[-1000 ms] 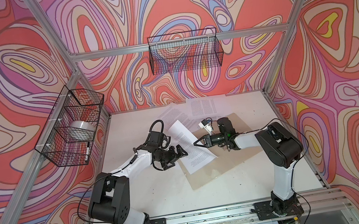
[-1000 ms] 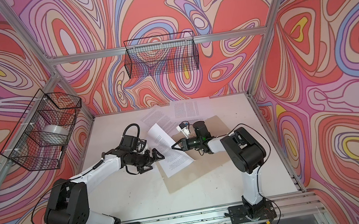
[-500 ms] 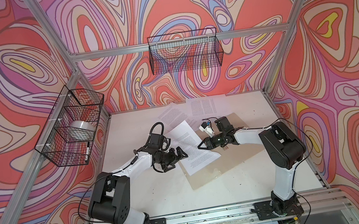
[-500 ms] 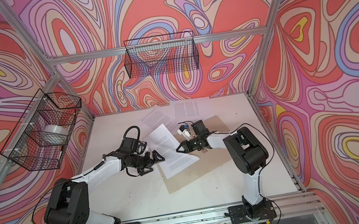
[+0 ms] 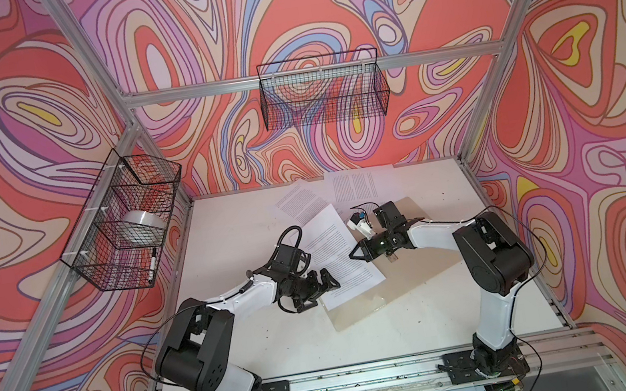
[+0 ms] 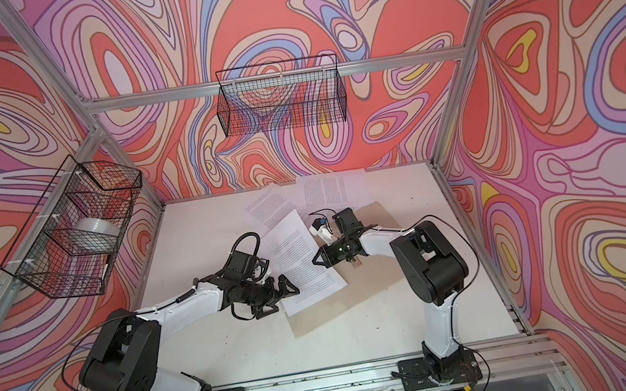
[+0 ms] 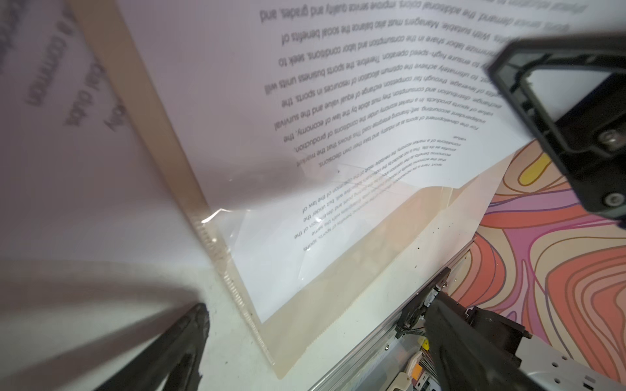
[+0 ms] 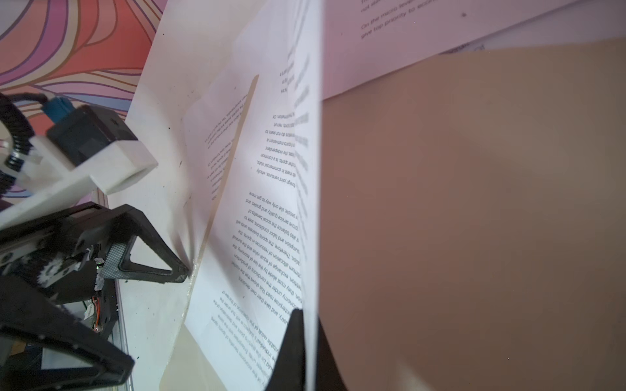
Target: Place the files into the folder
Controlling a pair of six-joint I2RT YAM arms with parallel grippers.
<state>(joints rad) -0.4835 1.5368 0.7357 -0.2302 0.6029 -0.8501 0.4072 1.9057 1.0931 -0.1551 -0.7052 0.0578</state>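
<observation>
My right gripper (image 5: pixel 354 255) reaching low, pinching a sheet (image 5: pixel 338 262) above the folder (image 5: pixel 411 274), my left gripper (image 5: pixel 323 289) spread wide just beside it.

A white worktop (image 5: pixel 406 325) sits between swirl-patterned walls (image 5: pixel 316 6). A black wire basket (image 5: pixel 323 94) hangs at the back; a second basket (image 5: pixel 118 251) holds a white roll (image 5: pixel 143 221), perhaps tape.

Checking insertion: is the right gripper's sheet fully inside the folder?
Partly in. The sheet has one end under the clear flap of the folder; the rest is out, pinched by the right gripper.
</observation>
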